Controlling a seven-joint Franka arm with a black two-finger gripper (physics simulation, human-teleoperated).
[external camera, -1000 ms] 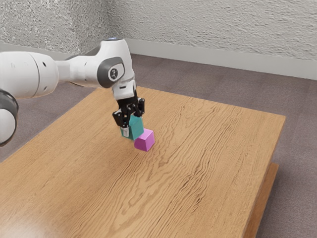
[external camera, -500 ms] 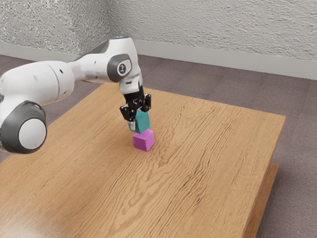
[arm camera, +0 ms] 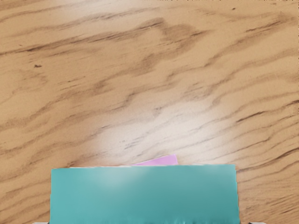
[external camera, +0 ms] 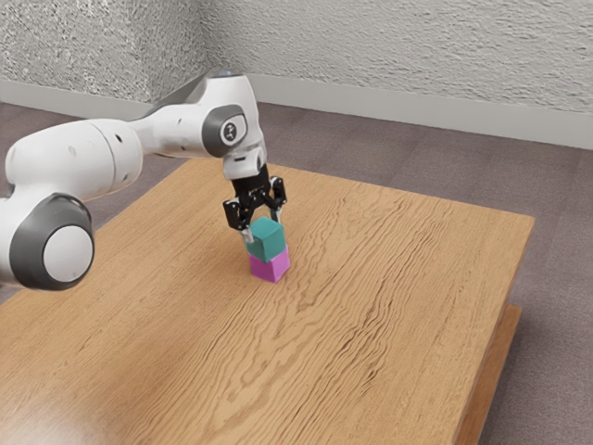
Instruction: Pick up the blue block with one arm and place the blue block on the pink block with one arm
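- my white arm [external camera: 111,153] is coming in from the exterior view's left and is bending down over the wooden table [external camera: 389,315].
- my black gripper [external camera: 260,222] is pointing down, right over the blue block [external camera: 267,241].
- the blue block is sitting on top of the pink block [external camera: 270,269]. the two are touching and are making a little tower of two.
- the blue block is looking more green-blue than plain blue. it is sitting flat and upright, not tipping, and its sides are turned at an angle to the pink block's sides.
- the pink block is resting on the table, closer to the table's far edge than to its near edge.
- my gripper is sitting right at the top of the blue block. i cannot tell if it is gripping the block or is loose from it.
- in the wrist view, the blue block [arm camera: 144,193] is showing big and close, just under my hand. a thin bit of the pink block [arm camera: 159,161] is peeking out past its edge.
- the table's wood [arm camera: 140,70] is spreading out beyond the blocks, and a bright patch of light is shining on it.
- behind the table, a grey-brown floor [external camera: 417,148] is meeting a rough pale wall [external camera: 417,46].
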